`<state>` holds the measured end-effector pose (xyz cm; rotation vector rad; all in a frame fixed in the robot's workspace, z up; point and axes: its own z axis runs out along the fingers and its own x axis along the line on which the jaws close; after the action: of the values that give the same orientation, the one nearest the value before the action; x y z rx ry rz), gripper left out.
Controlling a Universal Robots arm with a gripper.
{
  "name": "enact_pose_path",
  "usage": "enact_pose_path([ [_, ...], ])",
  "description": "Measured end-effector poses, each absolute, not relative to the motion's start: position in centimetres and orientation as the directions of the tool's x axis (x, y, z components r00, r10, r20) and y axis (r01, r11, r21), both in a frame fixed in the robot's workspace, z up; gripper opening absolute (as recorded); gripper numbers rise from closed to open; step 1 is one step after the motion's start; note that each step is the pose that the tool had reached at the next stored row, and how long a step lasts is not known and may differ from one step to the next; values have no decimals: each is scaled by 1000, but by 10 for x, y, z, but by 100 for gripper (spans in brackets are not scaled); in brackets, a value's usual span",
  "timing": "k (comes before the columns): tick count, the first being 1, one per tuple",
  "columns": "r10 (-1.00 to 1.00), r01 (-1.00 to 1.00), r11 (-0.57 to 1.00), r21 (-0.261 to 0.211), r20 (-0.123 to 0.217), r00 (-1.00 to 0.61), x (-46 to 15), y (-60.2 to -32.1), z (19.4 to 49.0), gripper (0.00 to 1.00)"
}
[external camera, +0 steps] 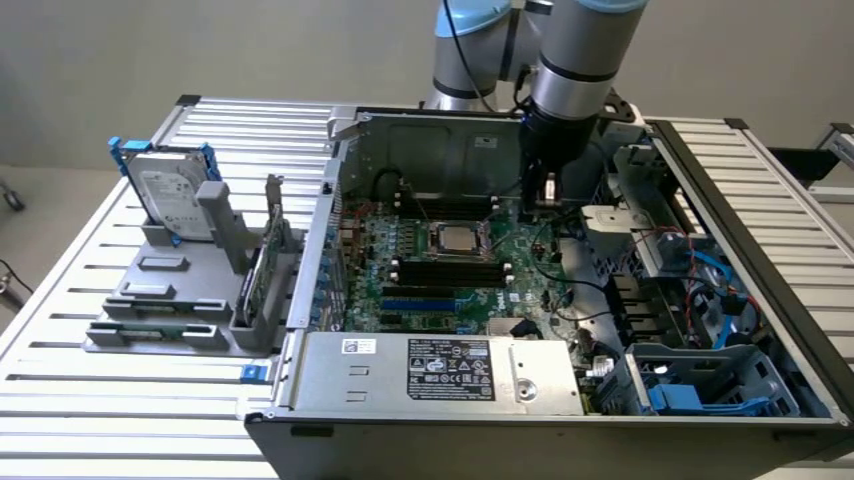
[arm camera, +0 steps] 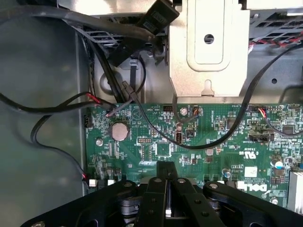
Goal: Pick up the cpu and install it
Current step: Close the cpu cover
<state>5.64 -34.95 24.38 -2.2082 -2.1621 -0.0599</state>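
Note:
The cpu (external camera: 457, 238), a small square chip with a silver-grey top, lies in the metal-framed socket in the middle of the green motherboard (external camera: 441, 285) inside the open computer case. My gripper (external camera: 539, 208) hangs low over the board, to the exterior view's right of the socket and apart from the chip. In the wrist view my gripper (arm camera: 165, 166) has its black fingers pressed together with nothing showing between them. Below them lies a stretch of motherboard (arm camera: 218, 142) with a round coin battery (arm camera: 119, 131).
A hard drive (external camera: 171, 190) with a blue frame stands in a grey fixture (external camera: 174, 300) at the exterior view's left, outside the case. The power supply (external camera: 441, 375) fills the case's near side. Black cables (arm camera: 61, 106) and a metal bracket (arm camera: 208, 47) lie close to the gripper.

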Motion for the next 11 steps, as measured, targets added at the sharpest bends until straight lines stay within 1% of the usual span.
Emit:
enact_pose_path([
  [11, 998, 1000, -21, -20, 66, 22, 33, -358, 251, 11],
])
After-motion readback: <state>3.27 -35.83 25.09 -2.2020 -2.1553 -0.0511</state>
